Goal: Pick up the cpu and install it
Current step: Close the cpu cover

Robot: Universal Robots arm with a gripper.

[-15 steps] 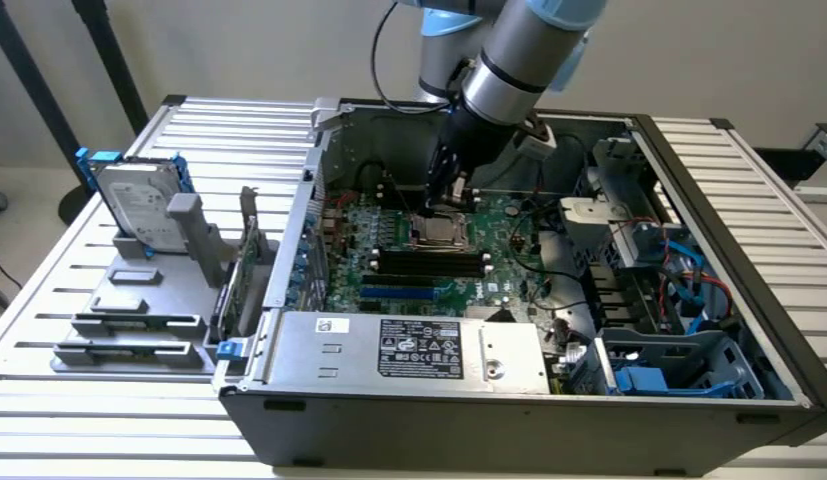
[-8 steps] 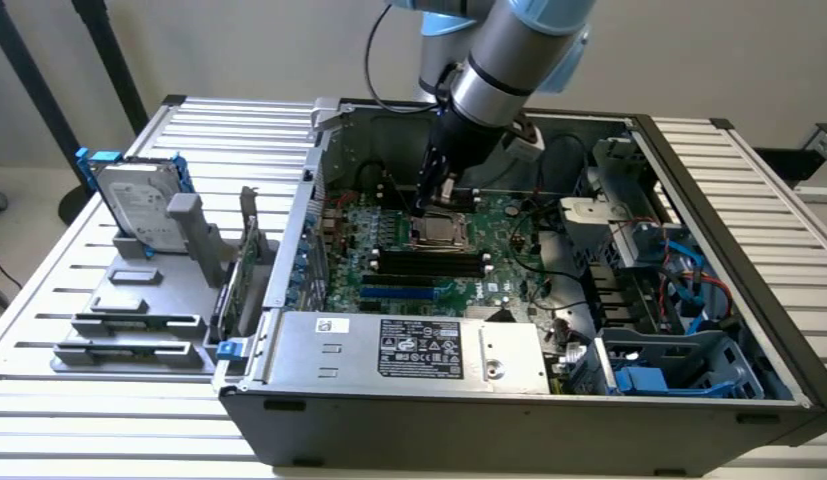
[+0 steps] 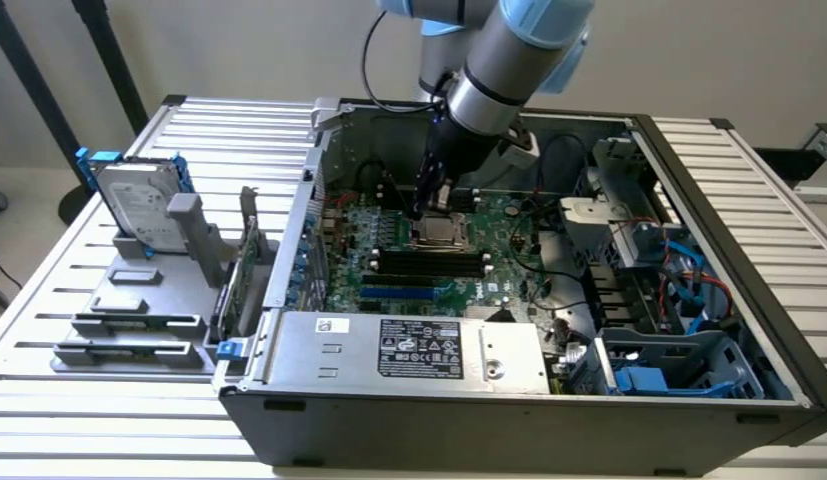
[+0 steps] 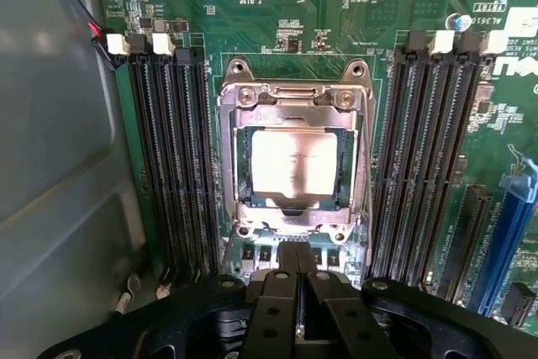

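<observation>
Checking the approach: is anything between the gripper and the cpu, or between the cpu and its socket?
Nothing visible does. The cpu already lies inside the socket's metal frame, flanked by memory slots, and the shut gripper hangs near the frame's edge with only open air between.

Cut off, covered, unreadable
The arm (image 3: 520, 50) runs out past the exterior view's top edge. In the wrist view the gripper (image 4: 296, 254) leaves the frame at its base and covers the motherboard (image 4: 336, 23) beside the socket (image 4: 294, 98); glare washes out the print on the cpu (image 4: 294, 164). The power supply label (image 3: 420, 348) is too small to read.
</observation>
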